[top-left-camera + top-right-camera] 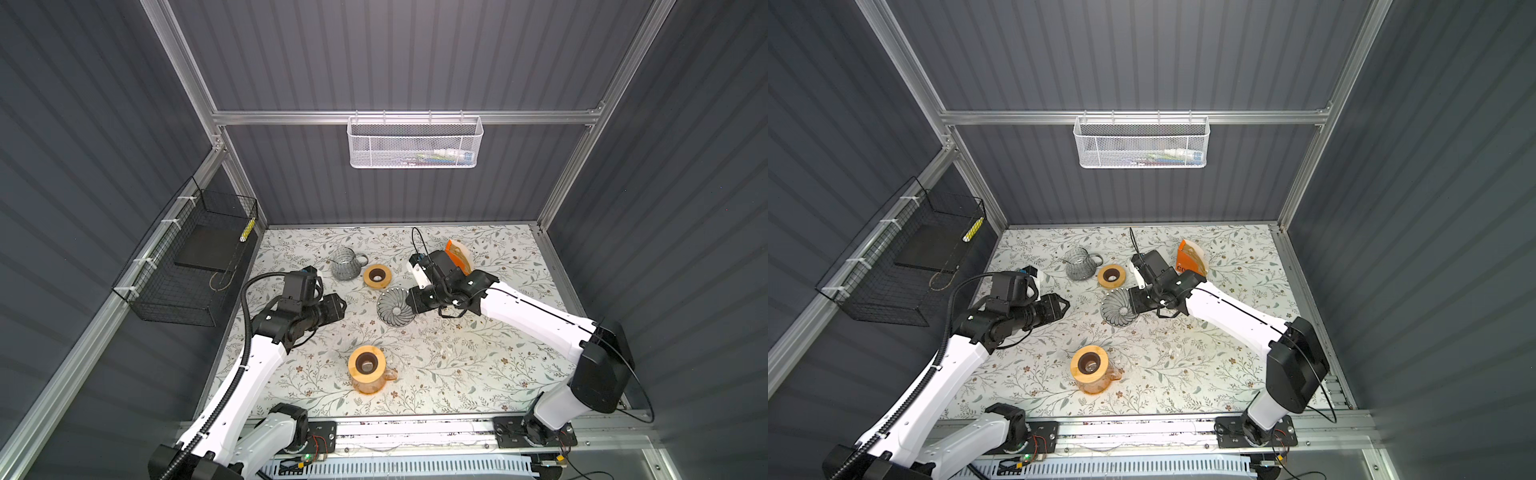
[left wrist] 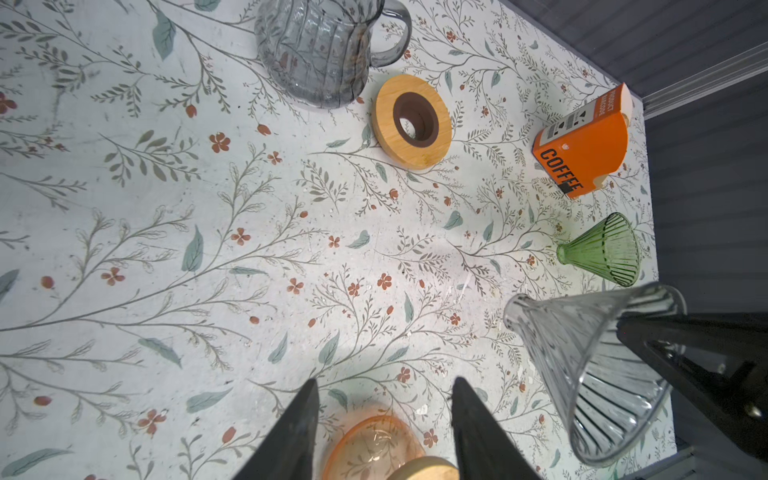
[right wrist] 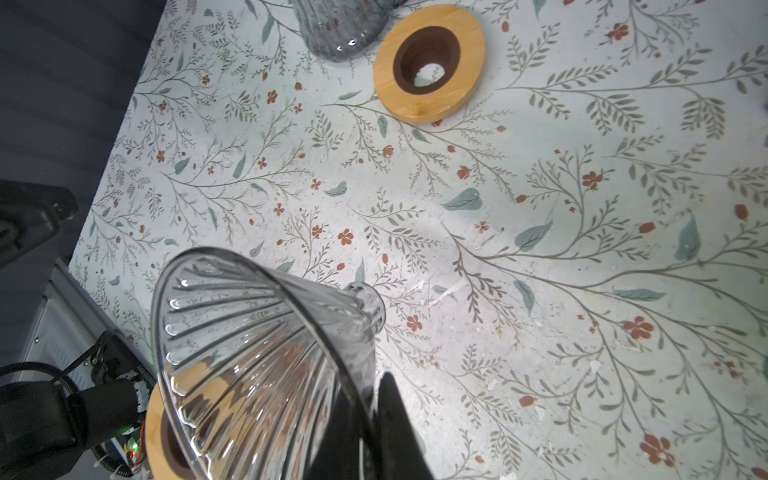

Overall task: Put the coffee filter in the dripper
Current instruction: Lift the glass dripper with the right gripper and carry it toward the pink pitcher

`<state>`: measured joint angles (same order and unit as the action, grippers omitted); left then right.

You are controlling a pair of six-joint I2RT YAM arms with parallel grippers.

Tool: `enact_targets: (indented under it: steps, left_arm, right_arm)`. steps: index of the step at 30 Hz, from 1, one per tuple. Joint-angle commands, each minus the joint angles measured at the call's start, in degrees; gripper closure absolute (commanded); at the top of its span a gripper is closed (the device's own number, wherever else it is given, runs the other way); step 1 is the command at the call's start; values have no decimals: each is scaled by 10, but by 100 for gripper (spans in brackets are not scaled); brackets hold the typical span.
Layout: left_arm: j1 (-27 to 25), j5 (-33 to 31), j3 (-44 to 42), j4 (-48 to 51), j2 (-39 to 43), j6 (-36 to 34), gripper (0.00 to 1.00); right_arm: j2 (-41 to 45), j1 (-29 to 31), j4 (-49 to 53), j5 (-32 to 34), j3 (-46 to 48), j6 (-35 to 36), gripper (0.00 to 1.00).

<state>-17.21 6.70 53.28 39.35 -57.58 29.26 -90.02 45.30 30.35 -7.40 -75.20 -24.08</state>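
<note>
Clear ribbed glass is gripped in the right end effector (image 1: 412, 302): the dripper (image 1: 395, 307) is held by its rim, with its mouth turned toward the camera in both top views. In the right wrist view the black fingers (image 3: 390, 415) are seen closed on the rim wall, and the dripper's narrow neck points away from that end effector. Whether the glass touches the surface (image 1: 457, 374) cannot be told.

The left end effector (image 1: 341, 307) is held partly open with nothing between its jaws. The held dripper lies ahead of it, apart from it.

The filter box (image 1: 459, 255), orange, stands behind the right end effector, close to its wrist. Tan paper shows in the box in both top views. Only in the left wrist view is the word COFFEE read on the filter box (image 2: 582, 158).

A green dripper (image 2: 602, 249) is shown by the left wrist view alone, standing upright between the box and the held dripper (image 2: 594, 374). In both top views that spot is covered by the right arm.

A wooden ring (image 1: 377, 276) and a grey carafe (image 1: 345, 264) lie beyond both end effectors. The amber carafe (image 2: 370, 449) is seen just below the left fingertips in the left wrist view, while the top views place it well apart from them.
</note>
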Motion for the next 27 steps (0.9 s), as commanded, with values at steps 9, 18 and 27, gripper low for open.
enact_targets:
  steps: [9, 18, 27]
  left_arm:
    - [-3, -36, 42, 101, 21, -22, 46]
    - [-3, -32, 50, 136, 21, -32, 46]
    - [-3, -33, 54, 155, 28, -33, 47]
  right_arm:
    - [53, 63, 34, -19, -1, 13, 100]
    - [67, 103, 44, -29, -5, 7, 100]
    - [63, 122, 42, -33, -10, 2, 100]
